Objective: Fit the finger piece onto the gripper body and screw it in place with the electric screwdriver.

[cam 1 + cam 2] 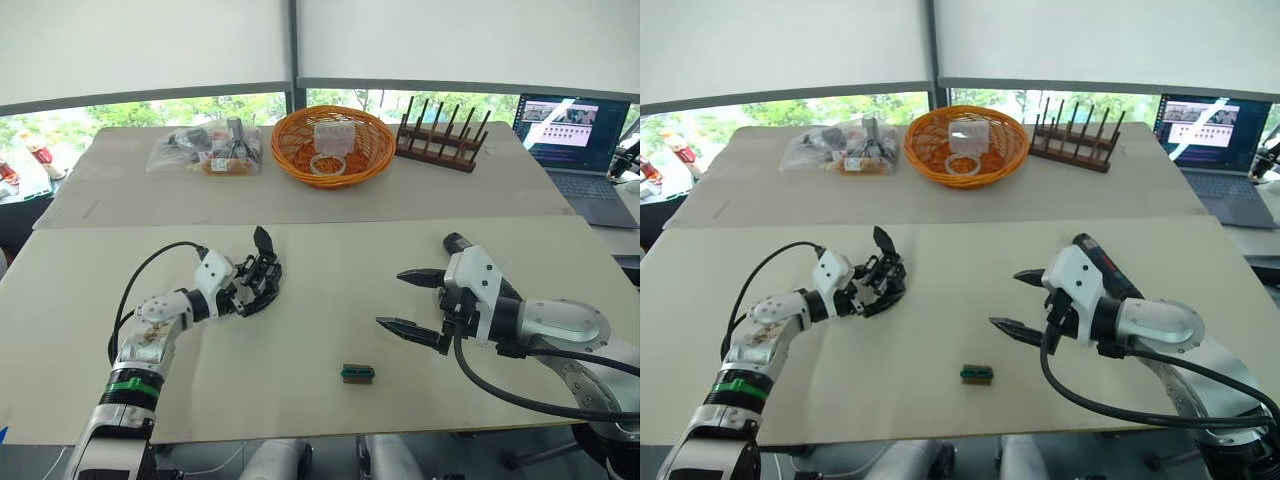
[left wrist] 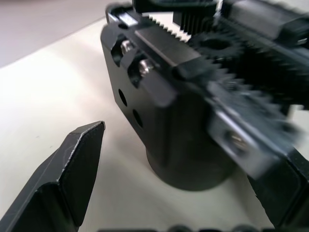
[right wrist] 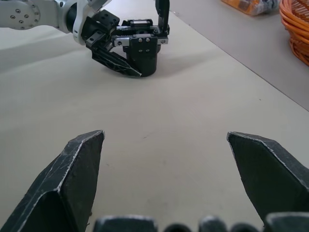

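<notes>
On the near table (image 1: 300,400), the left gripper (image 3: 118,53) rests with its 2 fingers on either side of the gripper body (image 3: 142,50), which stands on its round base on the tabletop; from the wrist views one finger lies close against the block and the other looks just apart from it, so whether the body is truly pinched cannot be told. The right gripper (image 1: 415,300) hovers well apart from it over bare table with its fingers spread wide and nothing between them. What looks like the electric screwdriver (image 1: 1102,262) lies just beside the right wrist, a dark cylinder with a reddish band, partly hidden by the arm. The finger piece cannot be made out as a separate part; 1 pointed finger already stands up from the body. A small green-and-brown block (image 1: 358,373) lies alone near the front edge. The gripper body seems a rigid, fairly light plastic and metal assembly, with exposed gear teeth and a toothed rack (image 2: 169,31) on top and small screws in its side. It should probably be held by the flat side faces of the lower block, clear of the teeth and screw holes; smooth plastic may slip or twist under screwdriver pressure.
</notes>
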`<action>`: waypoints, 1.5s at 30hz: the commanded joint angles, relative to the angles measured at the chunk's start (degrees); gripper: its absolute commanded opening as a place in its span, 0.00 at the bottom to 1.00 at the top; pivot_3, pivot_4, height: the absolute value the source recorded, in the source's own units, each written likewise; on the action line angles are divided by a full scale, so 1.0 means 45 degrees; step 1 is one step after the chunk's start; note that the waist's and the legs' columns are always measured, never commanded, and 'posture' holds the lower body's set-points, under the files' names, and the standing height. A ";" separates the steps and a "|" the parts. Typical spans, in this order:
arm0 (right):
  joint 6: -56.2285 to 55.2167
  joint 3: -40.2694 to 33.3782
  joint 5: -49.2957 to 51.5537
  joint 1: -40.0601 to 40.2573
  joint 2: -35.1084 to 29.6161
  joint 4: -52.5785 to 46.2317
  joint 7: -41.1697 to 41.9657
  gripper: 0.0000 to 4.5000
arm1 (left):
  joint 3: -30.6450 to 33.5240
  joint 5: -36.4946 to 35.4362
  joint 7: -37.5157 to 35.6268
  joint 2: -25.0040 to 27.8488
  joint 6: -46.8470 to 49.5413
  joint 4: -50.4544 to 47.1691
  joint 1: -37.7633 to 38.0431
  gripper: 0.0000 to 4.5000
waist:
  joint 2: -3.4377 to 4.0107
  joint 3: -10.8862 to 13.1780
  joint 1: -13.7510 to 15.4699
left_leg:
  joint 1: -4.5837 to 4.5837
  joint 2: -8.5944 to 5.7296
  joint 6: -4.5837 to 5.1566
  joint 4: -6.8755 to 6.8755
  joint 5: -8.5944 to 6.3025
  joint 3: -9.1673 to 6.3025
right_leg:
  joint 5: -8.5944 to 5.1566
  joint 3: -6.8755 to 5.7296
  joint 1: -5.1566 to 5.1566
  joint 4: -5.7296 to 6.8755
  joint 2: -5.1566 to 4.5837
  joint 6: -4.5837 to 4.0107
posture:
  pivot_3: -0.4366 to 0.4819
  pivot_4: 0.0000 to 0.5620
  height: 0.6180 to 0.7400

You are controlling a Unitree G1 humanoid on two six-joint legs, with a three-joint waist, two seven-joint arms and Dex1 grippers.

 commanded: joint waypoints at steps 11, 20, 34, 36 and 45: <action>0.0542 -0.1460 0.0710 0.1644 0.0069 -0.2041 -0.1223 1.00 | -0.0470 -0.0400 0.2555 -0.2408 0.2728 -0.5678 0.1582 0.52 | -0.0005 0.0003 0.0202 | -0.0028 -0.0001 0.0051 0.0009 -0.0032 0.0001 | 0.0000 0.0010 0.0004 -0.0016 -0.0014 0.0005 | 0.48 0.27 1.00; 0.1069 -0.1963 0.1257 0.1924 0.0413 -0.2474 -0.2245 1.00 | -0.2386 0.2137 0.7154 -0.5080 0.4879 -0.7736 0.1792 0.52 | -0.0012 0.0007 0.0090 | -0.0048 0.0008 0.0056 0.0104 -0.0053 0.0004 | 0.0008 0.0004 0.0017 0.0020 0.0002 0.0025 | 0.48 0.27 1.00; 0.1242 -0.1698 0.1177 0.1328 0.0062 -0.2028 -0.1987 1.00 | -0.2290 0.1750 0.5755 -0.3249 0.5195 -0.8413 0.3874 1.00 | -0.0001 0.0001 0.0015 | -0.0048 0.0012 0.0062 0.0112 -0.0051 0.0004 | -0.0005 -0.0003 -0.0006 0.0067 0.0005 0.0023 | 0.48 0.27 1.00; 0.1423 -0.1849 0.1378 0.1328 -0.0158 -0.2106 -0.1883 1.00 | -0.1873 0.1330 0.4954 -0.2302 0.5079 -0.8609 0.4222 1.00 | 0.0005 -0.0002 -0.0031 | -0.0028 0.0017 0.0054 0.0101 -0.0055 0.0007 | -0.0019 0.0006 -0.0009 0.0083 0.0010 0.0006 | 0.48 0.27 1.00; 0.7298 -0.1788 0.3357 -0.2630 -0.2995 0.0699 -0.2291 1.00 | 0.0265 -0.3960 -0.1772 0.2773 0.7387 -0.9727 0.2432 1.00 | 0.0018 0.0021 -0.0021 | -0.0043 0.0025 0.0052 0.0110 -0.0054 0.0005 | -0.0030 -0.0037 -0.0010 0.0091 -0.0004 -0.0004 | 0.48 0.27 1.00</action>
